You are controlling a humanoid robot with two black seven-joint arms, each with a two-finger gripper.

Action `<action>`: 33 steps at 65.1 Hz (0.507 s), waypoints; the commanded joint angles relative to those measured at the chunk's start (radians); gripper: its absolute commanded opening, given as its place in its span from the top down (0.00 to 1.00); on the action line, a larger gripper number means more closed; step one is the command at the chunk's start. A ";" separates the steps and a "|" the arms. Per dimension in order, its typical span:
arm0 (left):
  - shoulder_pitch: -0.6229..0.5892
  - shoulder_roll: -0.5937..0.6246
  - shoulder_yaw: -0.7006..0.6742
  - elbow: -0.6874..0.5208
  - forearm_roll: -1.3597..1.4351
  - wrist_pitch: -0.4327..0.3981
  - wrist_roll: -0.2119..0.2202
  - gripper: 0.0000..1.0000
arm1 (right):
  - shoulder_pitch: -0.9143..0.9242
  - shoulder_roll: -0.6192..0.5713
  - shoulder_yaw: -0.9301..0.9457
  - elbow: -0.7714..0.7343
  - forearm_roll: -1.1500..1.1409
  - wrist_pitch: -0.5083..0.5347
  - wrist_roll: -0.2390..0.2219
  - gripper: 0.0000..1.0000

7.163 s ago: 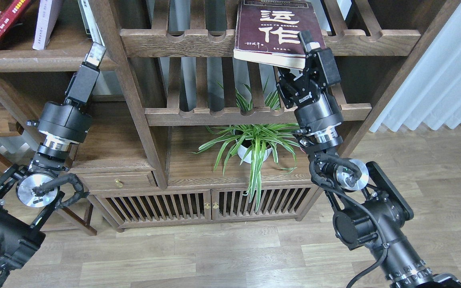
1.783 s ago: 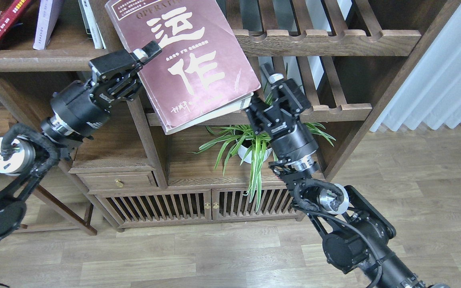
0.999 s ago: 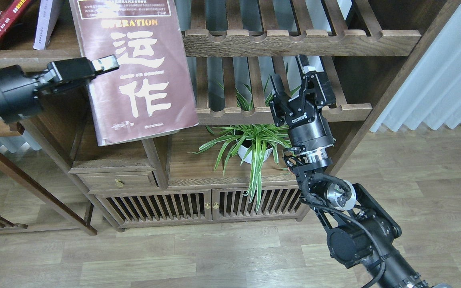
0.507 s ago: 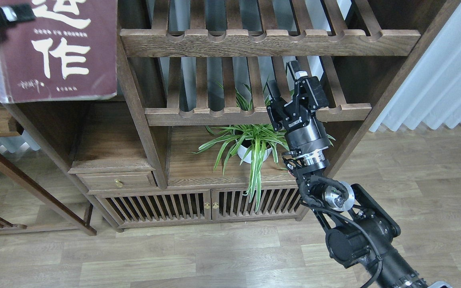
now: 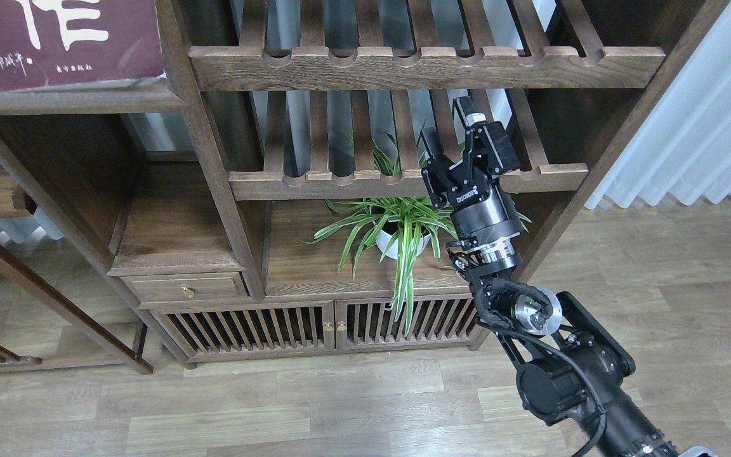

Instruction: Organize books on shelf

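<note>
Head view: maroon book (image 5: 61, 44) upright in the air in front of the shelf (image 5: 73, 101), top left; left gripper out of frame, right gripper (image 5: 451, 127) spread, empty by the plant (image 5: 397, 235); seat book fully back before letting go.

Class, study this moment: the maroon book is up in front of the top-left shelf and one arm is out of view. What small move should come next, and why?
Probably keep lifting the maroon book up past this shelf; its bottom edge is still in the air in front of the board, and whatever holds it is out of view. The right gripper, open and empty by the plant, can wait.
</note>
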 commanded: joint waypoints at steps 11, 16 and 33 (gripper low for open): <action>-0.002 -0.002 -0.055 0.103 0.012 0.000 0.000 1.00 | 0.000 0.000 -0.001 -0.001 0.000 0.000 -0.001 0.17; 0.000 -0.002 -0.057 0.111 0.025 0.000 0.000 1.00 | 0.001 0.000 -0.001 0.001 0.000 0.000 -0.001 0.17; -0.002 -0.017 -0.086 0.172 0.171 0.000 0.000 1.00 | -0.003 0.000 -0.015 0.001 -0.006 0.000 -0.003 0.17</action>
